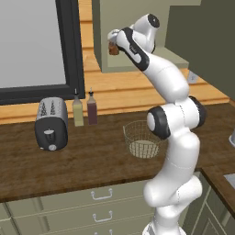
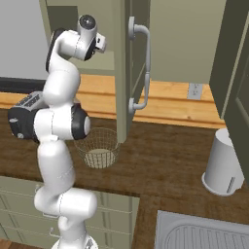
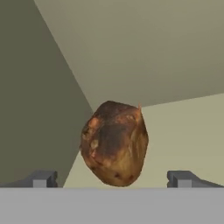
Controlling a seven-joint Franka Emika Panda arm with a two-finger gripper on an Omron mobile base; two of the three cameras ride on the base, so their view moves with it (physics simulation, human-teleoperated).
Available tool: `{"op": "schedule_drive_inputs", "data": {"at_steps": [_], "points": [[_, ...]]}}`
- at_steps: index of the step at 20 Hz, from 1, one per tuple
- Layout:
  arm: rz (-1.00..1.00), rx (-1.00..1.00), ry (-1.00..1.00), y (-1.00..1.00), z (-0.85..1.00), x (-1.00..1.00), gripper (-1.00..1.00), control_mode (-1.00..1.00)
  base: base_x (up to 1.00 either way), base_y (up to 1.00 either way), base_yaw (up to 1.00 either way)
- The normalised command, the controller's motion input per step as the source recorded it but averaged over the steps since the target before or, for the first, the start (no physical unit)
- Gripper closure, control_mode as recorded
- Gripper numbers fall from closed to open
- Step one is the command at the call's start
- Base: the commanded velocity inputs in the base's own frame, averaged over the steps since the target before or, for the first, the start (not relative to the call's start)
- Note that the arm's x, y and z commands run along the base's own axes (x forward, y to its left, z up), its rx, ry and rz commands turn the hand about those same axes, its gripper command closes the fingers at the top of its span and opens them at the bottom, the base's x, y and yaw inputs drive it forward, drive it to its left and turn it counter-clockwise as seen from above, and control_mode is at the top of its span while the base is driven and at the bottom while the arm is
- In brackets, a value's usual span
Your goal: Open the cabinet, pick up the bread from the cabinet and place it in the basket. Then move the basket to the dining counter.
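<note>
Kitchen corner with a dark wood worktop and a plank wall

A dark wood-grain worktop point(image 1: 92, 160) runs over pale olive drawers point(image 1: 69, 202) with small silver handles, backed by a wall of light horizontal planks point(image 1: 119, 94) (a white socket point(image 2: 194, 90) sits on it). A large window point(image 1: 32, 46) in a thick black frame fills the upper left. On the worktop stand a silver toaster point(image 1: 51, 123), two bottles point(image 1: 85, 108), and a white cylindrical canister point(image 2: 222, 163); a steel sink point(image 2: 204, 233) is set in at the right.
</note>
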Motion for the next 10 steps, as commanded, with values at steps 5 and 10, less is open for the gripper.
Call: {"op": "schedule_drive_inputs", "data": {"at_steps": [5,10], "points": [[0.00,0.08,0.00,0.13,0.00,0.29,-1.00,-1.00,0.00,0.00,0.00],[0.00,0.05,0.00,0.00,0.00,0.33,-1.00,-1.00,0.00,0.00,0.00]]}}
